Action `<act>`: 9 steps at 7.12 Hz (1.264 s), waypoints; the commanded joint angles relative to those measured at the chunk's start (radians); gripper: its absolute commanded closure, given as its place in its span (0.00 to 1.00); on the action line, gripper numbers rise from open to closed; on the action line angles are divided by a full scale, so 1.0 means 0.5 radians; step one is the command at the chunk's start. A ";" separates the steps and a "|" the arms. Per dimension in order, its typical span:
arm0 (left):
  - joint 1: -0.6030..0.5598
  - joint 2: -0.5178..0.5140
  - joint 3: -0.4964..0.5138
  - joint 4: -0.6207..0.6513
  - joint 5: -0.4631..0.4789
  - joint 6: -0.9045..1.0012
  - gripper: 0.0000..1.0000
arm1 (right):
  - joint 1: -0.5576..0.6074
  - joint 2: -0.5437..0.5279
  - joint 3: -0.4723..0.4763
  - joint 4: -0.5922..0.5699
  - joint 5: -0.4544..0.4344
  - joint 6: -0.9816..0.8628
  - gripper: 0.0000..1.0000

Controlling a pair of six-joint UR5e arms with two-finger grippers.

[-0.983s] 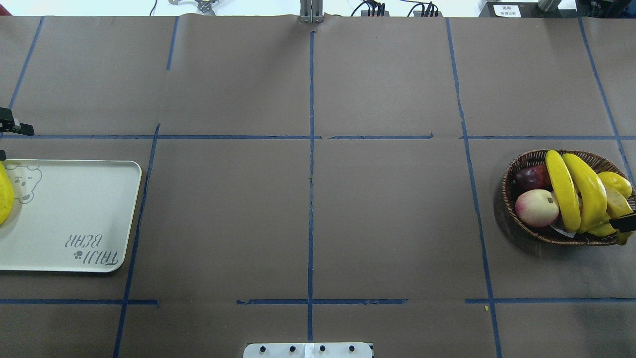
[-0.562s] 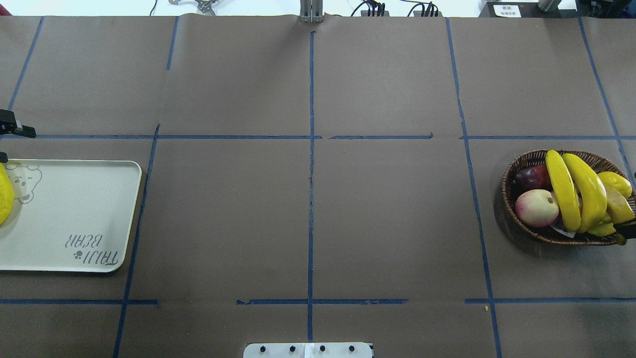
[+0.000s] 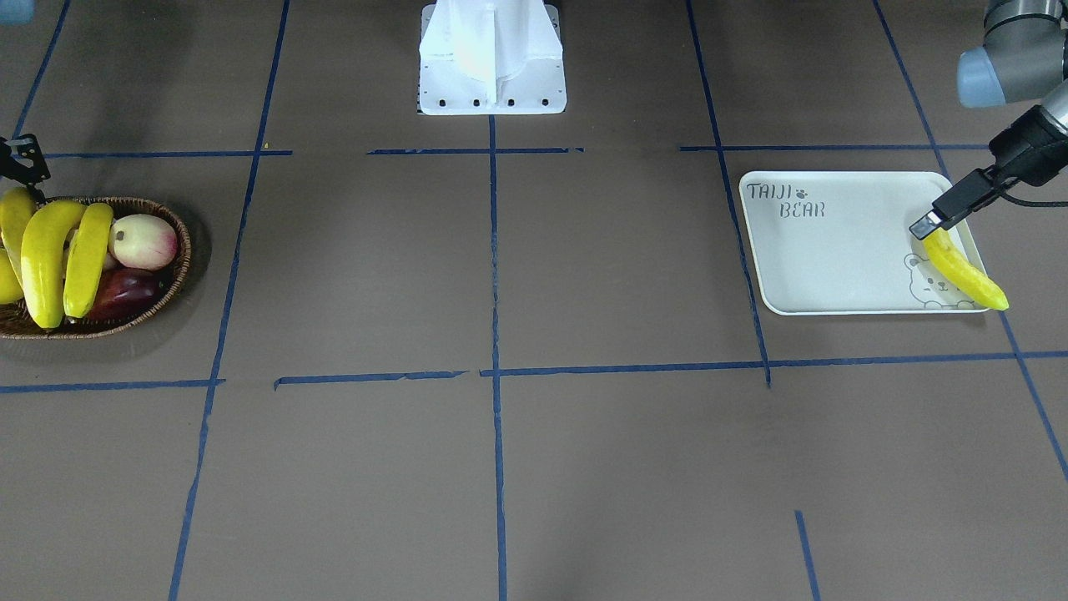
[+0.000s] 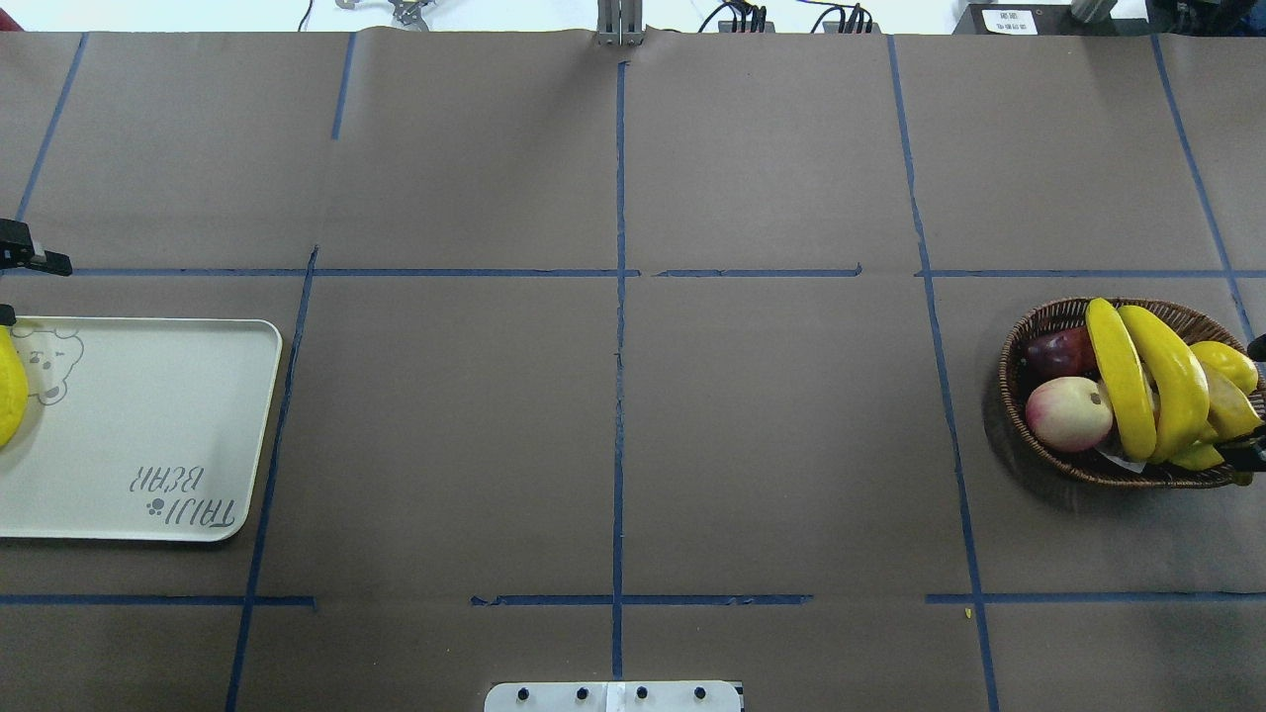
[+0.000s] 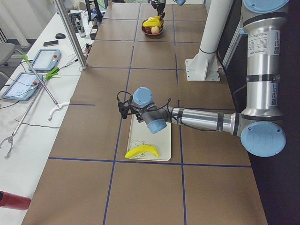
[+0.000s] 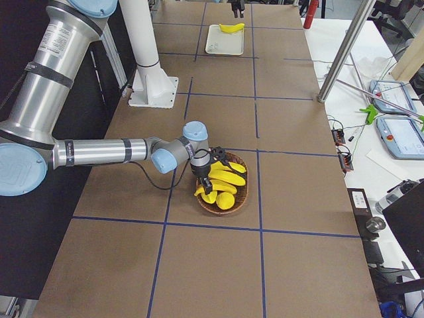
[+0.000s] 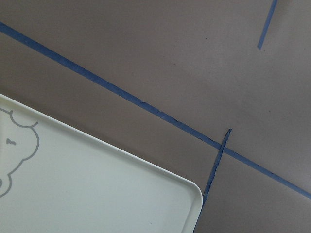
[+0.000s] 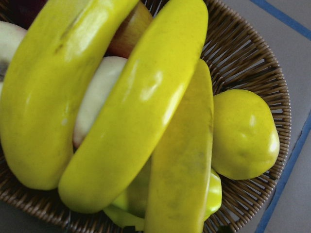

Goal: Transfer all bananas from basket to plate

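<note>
Bananas crowd the basket (one banana lies on the plate).

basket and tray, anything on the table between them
Nothing. The overhead view shows only bare brown paper and blue tape lines between the basket and the tray.

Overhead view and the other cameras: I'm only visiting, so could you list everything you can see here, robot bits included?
basket bananas: three, yellow, one darker, piled in the basket.
plate banana: one, yellow, lying on the plate by the bear drawing.
basket: one, dark brown wicker, table's end on the robot's right.
plate: one, cream-white, table's end on the robot's left.
round fruit: one, pink and cream, in the basket.
dark fruit: one, dark red, in the basket.
plump fruit: one, yellow, in the basket.
tape lines: blue grid on the brown table cover.
left gripper: black, open, above the plate banana.
right gripper: black, open, at the basket.
</note>
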 commanded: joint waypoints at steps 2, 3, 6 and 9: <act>0.000 0.000 0.004 0.000 0.000 0.002 0.00 | -0.017 0.010 -0.008 -0.003 -0.002 0.000 0.35; 0.003 0.000 0.004 0.000 0.000 0.002 0.00 | -0.020 0.022 -0.026 -0.003 -0.002 0.003 0.41; 0.009 0.000 0.004 0.000 0.000 0.005 0.00 | -0.014 0.032 -0.026 0.000 -0.002 0.000 0.78; 0.009 0.000 0.004 0.000 0.000 0.005 0.00 | 0.102 0.035 -0.011 0.003 0.017 -0.015 0.99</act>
